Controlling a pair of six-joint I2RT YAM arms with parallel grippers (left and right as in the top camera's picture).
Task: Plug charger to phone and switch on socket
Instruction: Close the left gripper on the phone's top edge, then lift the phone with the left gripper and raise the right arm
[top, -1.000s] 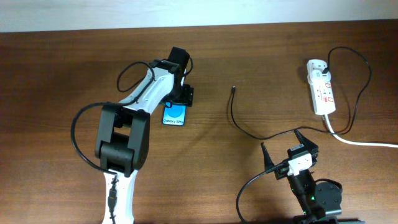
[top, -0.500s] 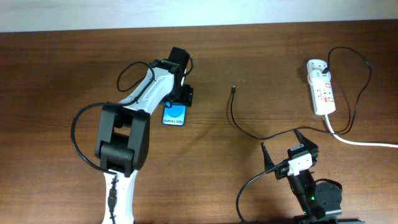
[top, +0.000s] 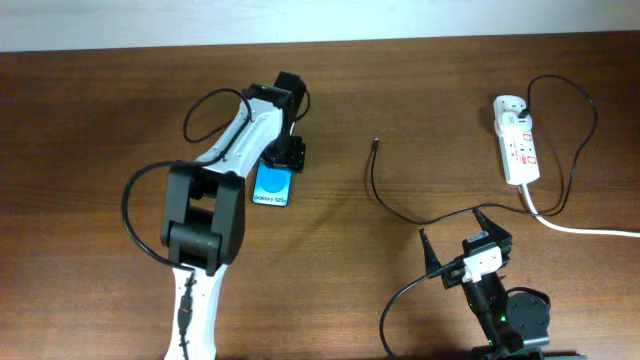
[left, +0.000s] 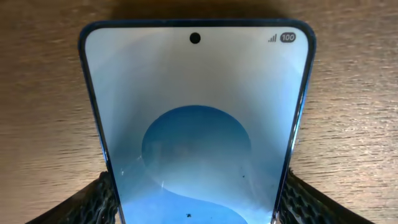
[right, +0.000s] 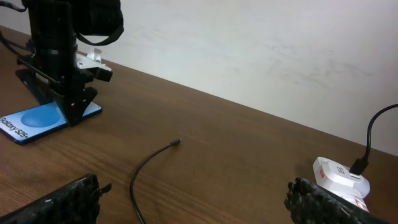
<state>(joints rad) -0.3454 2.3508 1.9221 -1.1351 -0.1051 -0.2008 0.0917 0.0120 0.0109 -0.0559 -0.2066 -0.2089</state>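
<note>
The phone (top: 272, 189) lies flat on the brown table, blue screen up, with its "Galaxy" end toward the front. My left gripper (top: 284, 156) is shut on its far end. In the left wrist view the phone (left: 196, 93) fills the frame, with both fingers of the left gripper (left: 198, 186) against its side edges. The charger (top: 374, 185) curves across the table, and its connector tip (top: 375, 143) lies free right of the phone. The socket (top: 517, 140) lies at the far right with a black plug in it. My right gripper (top: 455, 236) is open and empty at the front, well above the table.
The socket's thick white cord (top: 585, 229) runs off the right edge. The right wrist view shows the phone (right: 40, 119), the cable tip (right: 176, 143), the socket (right: 341, 180) and a white wall behind the table's far edge.
My left gripper has shifted slightly left and turned, and the phone has moved with it. Its "Galaxy" end has swung left and toward the front. The right arm has not moved.
</note>
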